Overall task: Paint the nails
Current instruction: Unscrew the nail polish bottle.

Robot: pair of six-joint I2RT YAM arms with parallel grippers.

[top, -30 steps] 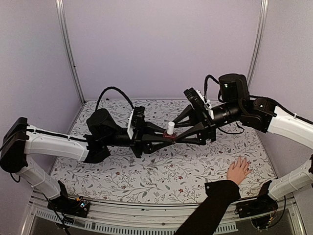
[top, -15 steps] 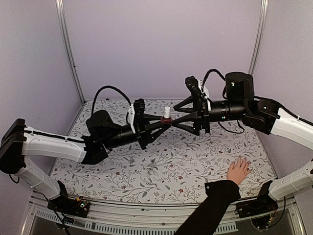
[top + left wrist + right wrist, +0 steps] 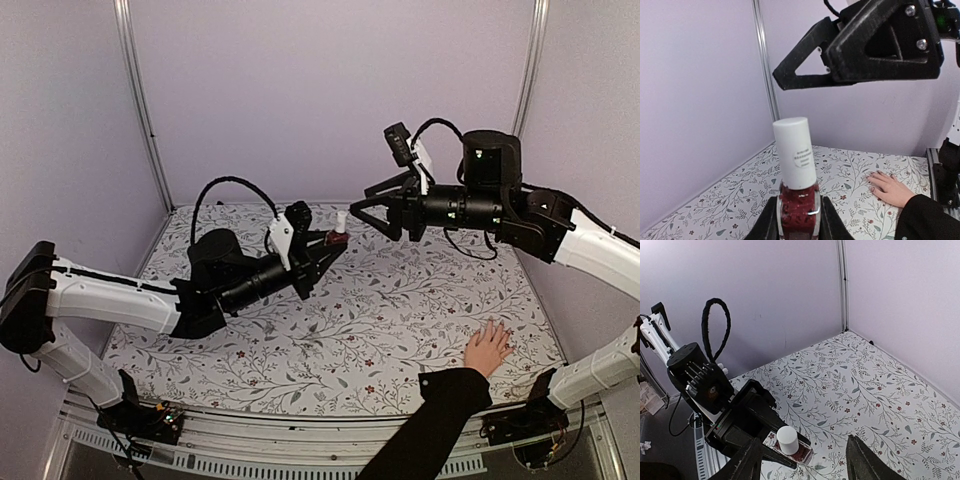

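The nails (image 3: pixel 873 176) are on the person's hand (image 3: pixel 488 348), which lies flat with spread fingers at the near right of the table (image 3: pixel 400 330), a black sleeve (image 3: pixel 430 420) running back from it. They are well apart from both arms, and too small to tell whether any polish is on them

A second ago both arms met over the middle of the table, with the right hand's fingers on either side of the white cap. Since then the left hand (image 3: pixel 325 243) has kept the dark-red bottle (image 3: pixel 799 210) off the table and tipped it upward; it is pinching the bottle's glass body between its fingers. The right hand (image 3: pixel 362 207) has risen and drawn back. It now hangs just above and beyond the cap (image 3: pixel 794 152), fingers spread, gripping nothing

The cap sits on the bottle, so I judge the unscrewing did not take, or was only a first turn. No brush is out, and painting has not begun; the right hand probably needs another grip on the cap

Count: one bottle, one cap, one person's hand, one sleeve, two robot hands
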